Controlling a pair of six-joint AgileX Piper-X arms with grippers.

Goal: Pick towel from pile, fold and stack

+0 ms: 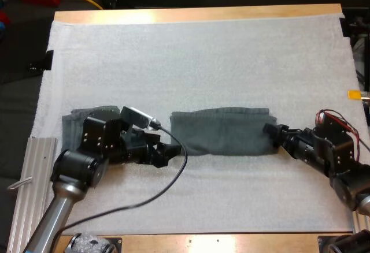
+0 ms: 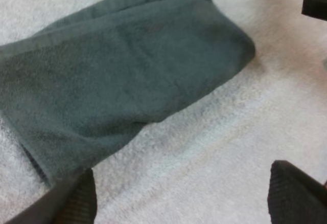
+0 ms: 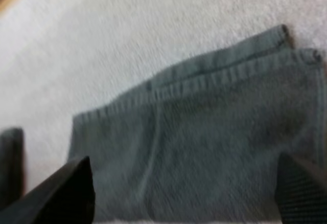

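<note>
Towel [image 1: 222, 131], folded into a long strip, lies flat at the middle of the mat [image 1: 202, 51]; second towel [image 1: 72, 123] lies near the mat's left edge. Left gripper [image 1: 169, 153], fingers spread, just off the strip's left end; right gripper [image 1: 270, 130], fingers spread, at its right end

1. The towel [image 1: 222, 131] is dark grey-green cloth, matt and nubbly, with a stitched hem along its edge.
2. The mat [image 1: 202, 62] is white, matt and finely grained.
3. The table [image 1: 196, 15] is pale, smooth wood.
4. The left gripper [image 2: 181, 198] has black fingers [image 2: 76, 203] with matt, ribbed pads.
5. The ribbed rail [image 1: 34, 166] beside the mat is bare, dull metal.
</note>
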